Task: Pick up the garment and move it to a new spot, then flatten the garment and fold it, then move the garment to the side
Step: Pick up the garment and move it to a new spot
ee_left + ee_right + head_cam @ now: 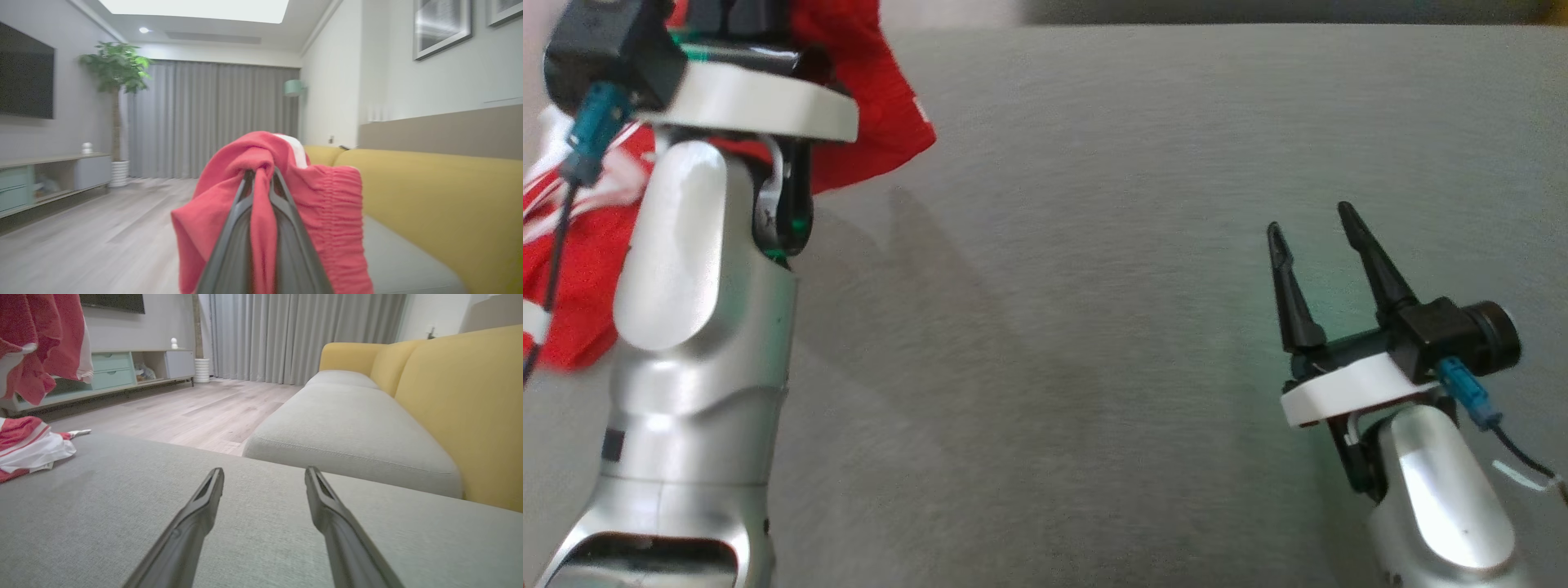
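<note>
Your left end effector [261, 173] is clenched on a bunch of the red garment [327, 212] and holds it raised at the far left, with red-and-white folds lying on the grey cushion [1094, 245] below. Your right end effector [1308, 219] is released, fingers spread, low over the cushion and well apart from the cloth.

The cushion [1094, 245] is grey woven cloth, matt and fine-grained. Above the cushion, the garment [327, 212] is soft red cloth with a gathered edge and white cloth bands. Over the cushion, the right gripper [1307, 216] is matt black plastic; the left arm shell [686, 327] is glossy silver. Beside the cushion, the sofa back [461, 396] is matt yellow cloth. Beyond the cushion, the floor [184, 412] is pale wood with a slight sheen.
</note>
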